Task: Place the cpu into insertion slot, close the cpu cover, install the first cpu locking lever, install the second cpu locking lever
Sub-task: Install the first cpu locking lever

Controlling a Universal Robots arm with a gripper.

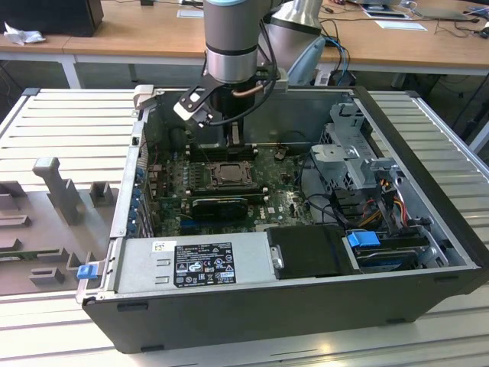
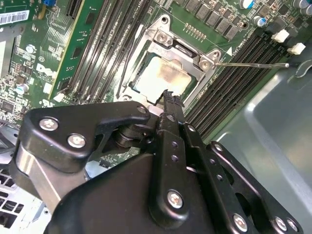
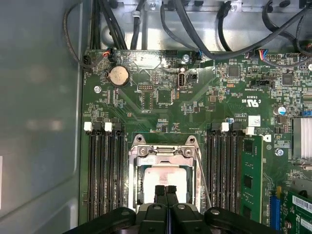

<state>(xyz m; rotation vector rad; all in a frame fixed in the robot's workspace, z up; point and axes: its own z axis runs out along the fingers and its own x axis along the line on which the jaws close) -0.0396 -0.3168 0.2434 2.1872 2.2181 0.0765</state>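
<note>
The cpu [image 3: 163,176] [image 2: 163,73], pale silver-beige, lies in the insertion slot [image 1: 228,174] on the green board. The silver cpu cover [image 3: 146,152] [image 2: 168,38] lies flat around it, and the chip shows through its window. My gripper [image 3: 166,191] [image 2: 168,95] [image 1: 233,141] hangs just above the chip's edge, its two black fingers pressed together, shut, with nothing between them. One thin locking lever [image 3: 202,175] [image 2: 253,64] slants away from the socket corner over the memory slots; in both wrist views it looks unlatched.
Long black memory slots [image 3: 105,170] flank the socket on both sides. A black card [image 1: 221,205] lies in front of it, then a grey power supply [image 1: 191,264]. A drive cage [image 1: 355,160] and cables stand on the exterior view's right. The case walls [image 1: 130,191] close in.
</note>
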